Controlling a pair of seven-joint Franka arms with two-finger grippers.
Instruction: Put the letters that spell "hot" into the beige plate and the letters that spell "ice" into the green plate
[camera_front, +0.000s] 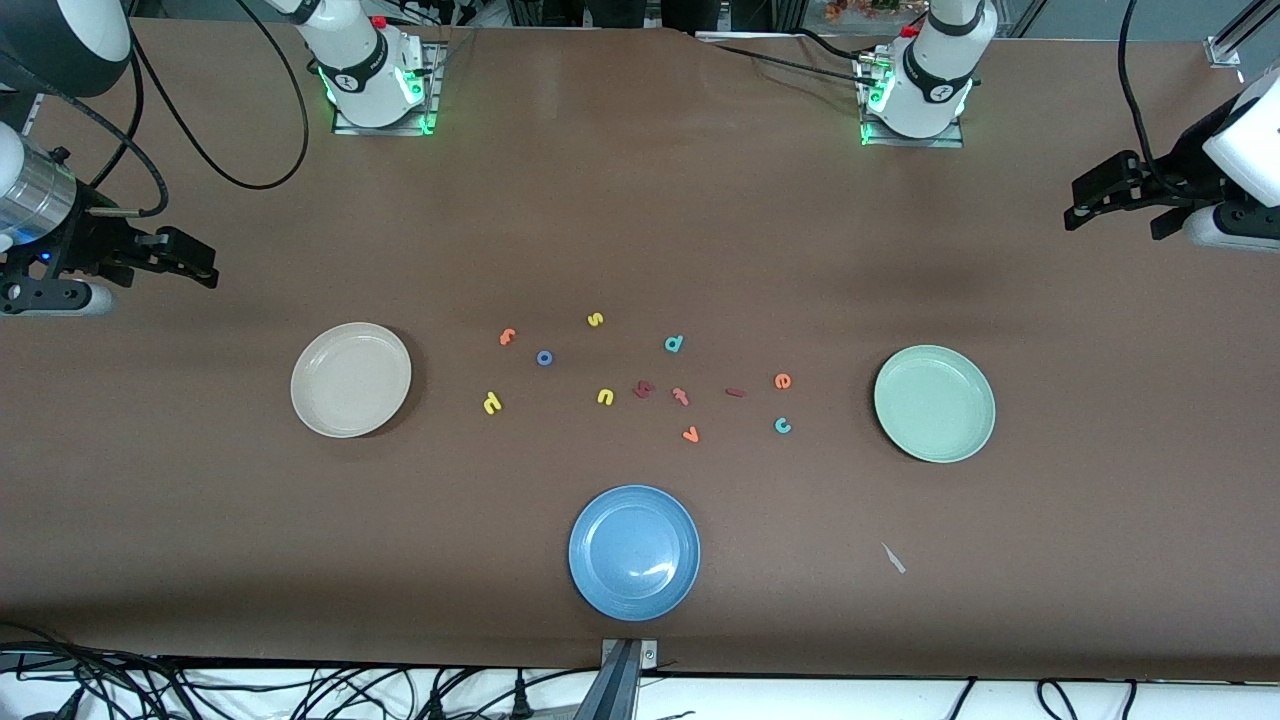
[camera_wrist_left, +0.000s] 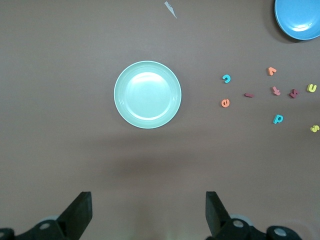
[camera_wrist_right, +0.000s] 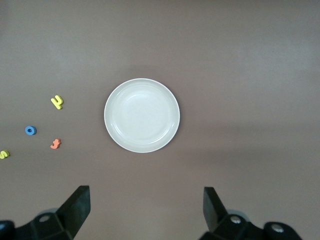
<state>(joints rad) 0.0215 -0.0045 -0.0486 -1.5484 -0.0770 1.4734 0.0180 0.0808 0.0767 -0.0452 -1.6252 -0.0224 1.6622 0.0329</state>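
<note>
The beige plate (camera_front: 351, 379) (camera_wrist_right: 142, 115) lies empty toward the right arm's end. The green plate (camera_front: 934, 403) (camera_wrist_left: 147, 94) lies empty toward the left arm's end. Between them on the table lie the yellow "h" (camera_front: 492, 403) (camera_wrist_right: 57, 102), blue "o" (camera_front: 545, 357) (camera_wrist_right: 30, 130) and orange "t" (camera_front: 507, 336) (camera_wrist_right: 55, 144). Closer to the green plate lie the dark red "i" (camera_front: 735, 392) (camera_wrist_left: 248, 95), teal "c" (camera_front: 783, 425) (camera_wrist_left: 226, 78) and orange "e" (camera_front: 783, 380) (camera_wrist_left: 225, 103). My right gripper (camera_front: 195, 262) (camera_wrist_right: 146, 207) hangs open over bare table beside the beige plate. My left gripper (camera_front: 1085, 205) (camera_wrist_left: 149, 210) hangs open over bare table beside the green plate. Both arms wait.
A blue plate (camera_front: 634, 551) sits nearer the front camera than the letters. Other letters lie among them: yellow "s" (camera_front: 595, 319), yellow "u" (camera_front: 605, 397), teal "d" (camera_front: 674, 343), a dark red letter (camera_front: 642, 389), a pink one (camera_front: 681, 396), orange "v" (camera_front: 690, 434). A small white scrap (camera_front: 893, 558) lies near the green plate.
</note>
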